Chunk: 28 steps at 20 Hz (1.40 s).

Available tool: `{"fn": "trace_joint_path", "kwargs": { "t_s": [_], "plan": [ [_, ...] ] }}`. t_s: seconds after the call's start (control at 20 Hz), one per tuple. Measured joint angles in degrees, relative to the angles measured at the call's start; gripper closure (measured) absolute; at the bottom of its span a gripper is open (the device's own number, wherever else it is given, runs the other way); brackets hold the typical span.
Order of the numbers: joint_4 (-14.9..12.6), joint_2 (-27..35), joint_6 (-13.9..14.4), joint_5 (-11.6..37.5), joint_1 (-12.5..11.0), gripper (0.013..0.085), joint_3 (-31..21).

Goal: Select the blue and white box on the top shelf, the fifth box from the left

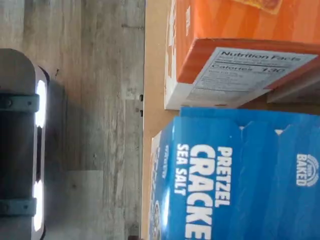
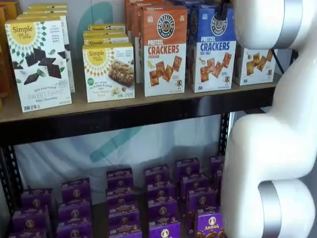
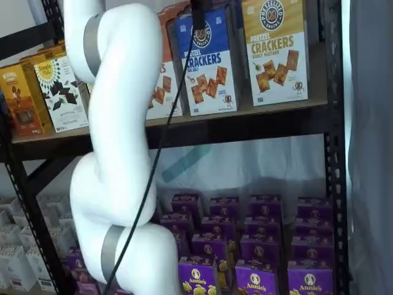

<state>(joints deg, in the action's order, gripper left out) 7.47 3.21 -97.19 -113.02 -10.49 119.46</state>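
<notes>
White arm links [image 2: 277, 129] fill the foreground in both shelf views, standing between camera and shelves, w/ a black cable running down beside the arm in a shelf view [image 3: 161, 153]. Behind the arm, the blue and white box [image 2: 214, 49] stands upright on the top shelf [image 2: 124, 116], long axis vertical, front face outward; the orange Cheddar box [image 2: 164, 49] is just beside it at 9 o'clock, and a yellow-topped cracker box [image 3: 275, 52] sits at its 3 o'clock. The gripper [image 3: 198, 15] shows only as dark fingers hanging from the upper edge over the box's top, approx. at 12 o'clock from the box's centre; it also peeks in as a dark tip [image 2: 223, 10] in a shelf view. Seen side-on, so whether the fingers are spread or pressed together cannot be told, nor whether they touch the box yet. Judgement: the coming move turns on the fingers straddling the box's narrow top, so the approach is downward along the vertical axis. The wrist view adds what the shelf views lack: the blue box top up close w/ "PRETZEL CRACKERS SEA SALT" lettering, the orange box's nutrition panel [image 1: 250, 70] beside it, a bare strip of shelf board alongside them, and grey floor [image 1: 90, 100] beyond the shelf edge. No fingers show there.
</notes>
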Motion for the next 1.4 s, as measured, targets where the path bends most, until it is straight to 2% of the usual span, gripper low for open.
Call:
{"fn": "trace_joint_path", "kwargs": {
  "t_s": [0.7,1.4],
  "plan": [
    [-1.4,-0.5,-0.3,0.2,0.4,0.0130,-1.1],
    [-2.4,-2.9,-0.3,3.1,1.0,0.0130,-6.1]
  ]
}}
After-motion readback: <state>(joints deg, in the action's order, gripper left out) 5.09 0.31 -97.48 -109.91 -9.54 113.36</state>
